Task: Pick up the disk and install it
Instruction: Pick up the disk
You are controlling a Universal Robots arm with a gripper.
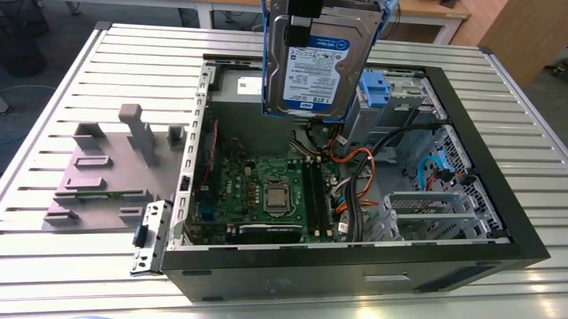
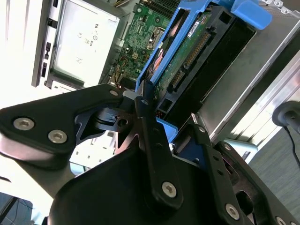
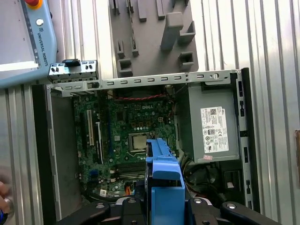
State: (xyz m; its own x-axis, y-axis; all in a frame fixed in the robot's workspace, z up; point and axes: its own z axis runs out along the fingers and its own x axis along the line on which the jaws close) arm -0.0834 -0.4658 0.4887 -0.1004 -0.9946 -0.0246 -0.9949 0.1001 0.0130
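The pincer (image 2: 161, 117) grips the disk (image 1: 315, 66) above the open case (image 1: 355, 266) on a slatted table (image 1: 133, 60).

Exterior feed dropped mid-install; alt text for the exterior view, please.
The disk hangs upright in the gripper above the open computer case, label facing the camera. The case lies on a slatted table, a grey fixture at the exterior view's left.

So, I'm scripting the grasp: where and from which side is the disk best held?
Grip its upper end from above, as the gripper does now. The disk hangs upright over the open case, so closing on the blue frame at the top leaves the lower end free, probably easing its way down.
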